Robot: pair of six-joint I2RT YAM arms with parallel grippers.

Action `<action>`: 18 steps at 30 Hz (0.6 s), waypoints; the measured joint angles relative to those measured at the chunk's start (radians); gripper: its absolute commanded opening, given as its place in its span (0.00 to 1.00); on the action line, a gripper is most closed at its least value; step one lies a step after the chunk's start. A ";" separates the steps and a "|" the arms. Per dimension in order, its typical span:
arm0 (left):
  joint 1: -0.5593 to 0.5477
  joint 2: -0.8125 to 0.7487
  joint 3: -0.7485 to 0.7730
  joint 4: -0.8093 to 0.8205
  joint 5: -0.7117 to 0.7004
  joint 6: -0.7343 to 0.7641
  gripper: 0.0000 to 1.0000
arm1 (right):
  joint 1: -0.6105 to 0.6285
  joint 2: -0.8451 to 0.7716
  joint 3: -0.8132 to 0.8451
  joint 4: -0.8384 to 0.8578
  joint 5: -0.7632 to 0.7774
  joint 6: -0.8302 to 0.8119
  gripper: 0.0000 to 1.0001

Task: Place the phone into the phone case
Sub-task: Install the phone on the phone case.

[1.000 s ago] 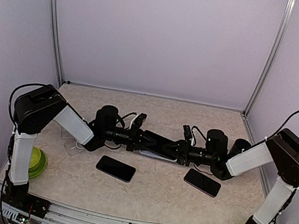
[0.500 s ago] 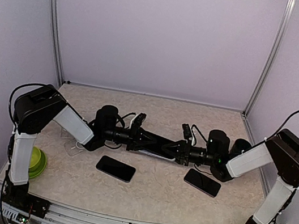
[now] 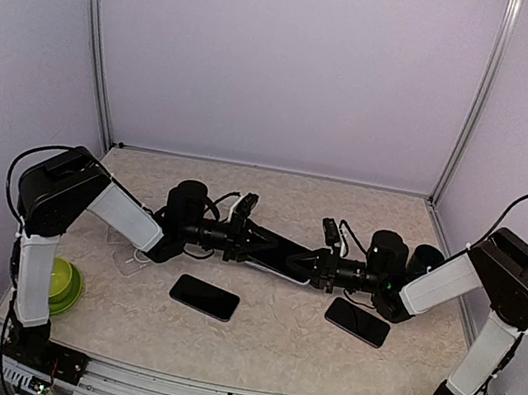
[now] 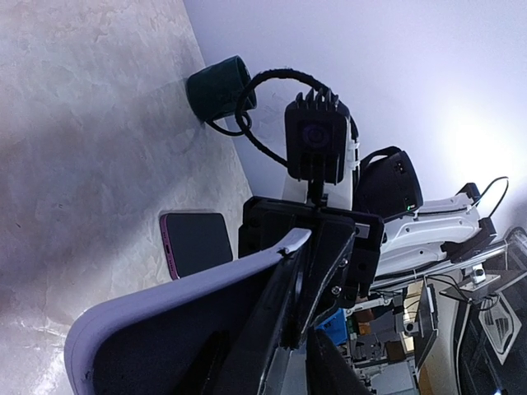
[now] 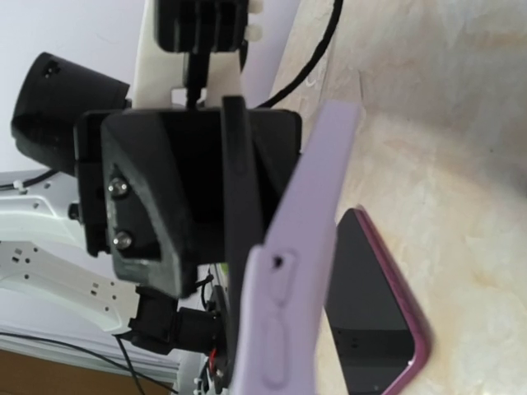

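Green bowl (image 3: 70, 285) (front-left); dark cup (image 4: 218, 86) by wall.

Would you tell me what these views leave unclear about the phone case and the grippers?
Top view: phone case small, its ends covered by left gripper and right gripper; contents unreadable.
Left wrist: case crowds the bottom edge; own grip unclear.
Right wrist: case fills the foreground; own grip unclear.

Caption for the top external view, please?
Left gripper and right gripper meet at a lavender phone case mid-table; two dark phones lie nearer the bases.
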 measured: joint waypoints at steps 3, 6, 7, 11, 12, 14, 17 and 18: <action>0.000 -0.024 0.000 -0.045 -0.006 0.031 0.33 | -0.003 0.000 -0.001 0.013 -0.003 0.003 0.01; 0.002 -0.061 0.000 -0.129 -0.027 0.089 0.36 | -0.006 0.000 -0.003 0.023 -0.005 0.003 0.00; 0.003 -0.074 0.000 -0.163 -0.037 0.111 0.36 | -0.006 0.000 -0.003 0.024 -0.006 0.003 0.00; 0.010 -0.121 0.000 -0.269 -0.068 0.175 0.43 | -0.008 0.000 -0.006 0.024 -0.011 0.002 0.00; 0.014 -0.132 -0.001 -0.290 -0.075 0.186 0.45 | -0.008 0.000 -0.006 0.024 -0.011 0.002 0.00; 0.026 -0.150 -0.008 -0.312 -0.087 0.203 0.46 | -0.010 0.000 -0.006 0.023 -0.013 -0.002 0.00; 0.044 -0.180 -0.027 -0.339 -0.101 0.218 0.47 | -0.011 0.000 -0.012 0.019 -0.014 -0.006 0.00; 0.049 -0.190 -0.033 -0.347 -0.104 0.225 0.47 | -0.012 0.000 -0.014 0.018 -0.016 -0.009 0.00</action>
